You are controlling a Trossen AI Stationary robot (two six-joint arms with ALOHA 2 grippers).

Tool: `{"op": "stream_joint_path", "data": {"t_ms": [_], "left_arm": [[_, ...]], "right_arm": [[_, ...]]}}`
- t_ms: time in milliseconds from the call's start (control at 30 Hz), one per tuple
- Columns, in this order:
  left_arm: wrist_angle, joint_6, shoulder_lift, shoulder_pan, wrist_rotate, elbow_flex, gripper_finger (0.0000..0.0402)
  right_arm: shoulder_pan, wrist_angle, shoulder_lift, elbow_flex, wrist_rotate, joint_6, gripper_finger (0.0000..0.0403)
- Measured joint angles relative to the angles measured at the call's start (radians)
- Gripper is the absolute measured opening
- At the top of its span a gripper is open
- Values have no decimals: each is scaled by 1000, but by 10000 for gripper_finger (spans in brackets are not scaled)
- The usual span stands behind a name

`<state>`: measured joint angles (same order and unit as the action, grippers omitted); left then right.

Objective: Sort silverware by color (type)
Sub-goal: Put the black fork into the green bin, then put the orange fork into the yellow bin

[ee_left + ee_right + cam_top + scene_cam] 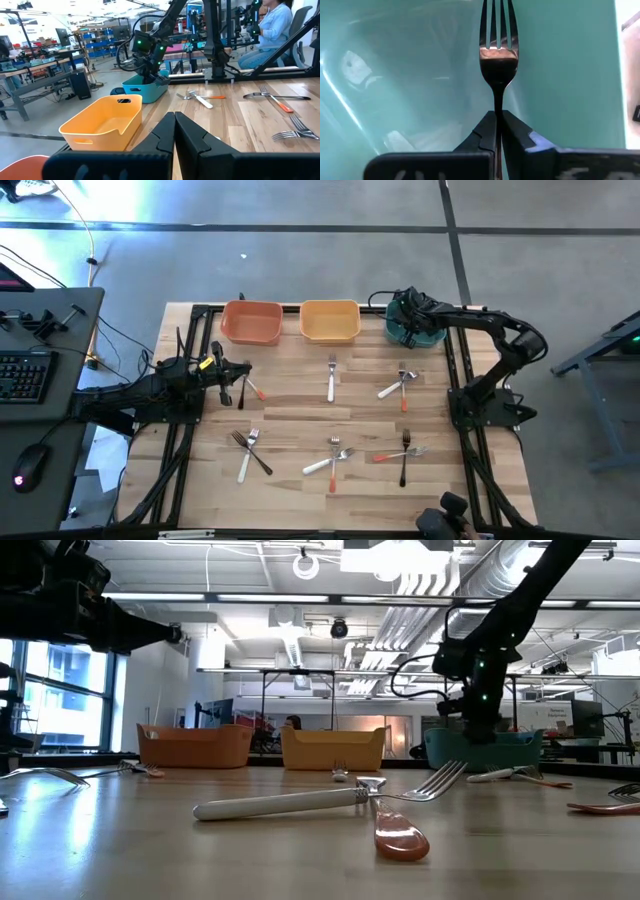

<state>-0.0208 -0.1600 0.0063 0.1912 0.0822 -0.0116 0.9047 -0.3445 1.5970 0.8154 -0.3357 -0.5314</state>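
Jaws of our right gripper (496,131) clamp an all-black fork (498,47) above the teal plastic bin (395,75); we should release low, while left gripper (174,131), clenched empty, waits over the desk.

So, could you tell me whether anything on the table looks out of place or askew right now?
Nothing looks damaged or spilled. The unsorted forks lie scattered on the table, several crossed over each other. The right gripper holds a fork over the teal bin; the left gripper is shut and empty.
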Motion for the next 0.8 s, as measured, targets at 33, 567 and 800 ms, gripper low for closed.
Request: {"op": "stream_joint_path", "data": {"t_ms": [33, 567, 800], "left_arm": [[0, 0, 0, 0, 0, 0, 1], [0, 0, 0, 0, 0, 0, 1], [0, 0, 0, 0, 0, 0, 1]], "right_arm": [[-1, 4, 0, 0, -5, 3, 0], [-8, -26, -1, 70, 30, 65, 30], [-9, -44, -1, 70, -9, 42, 98]]}}
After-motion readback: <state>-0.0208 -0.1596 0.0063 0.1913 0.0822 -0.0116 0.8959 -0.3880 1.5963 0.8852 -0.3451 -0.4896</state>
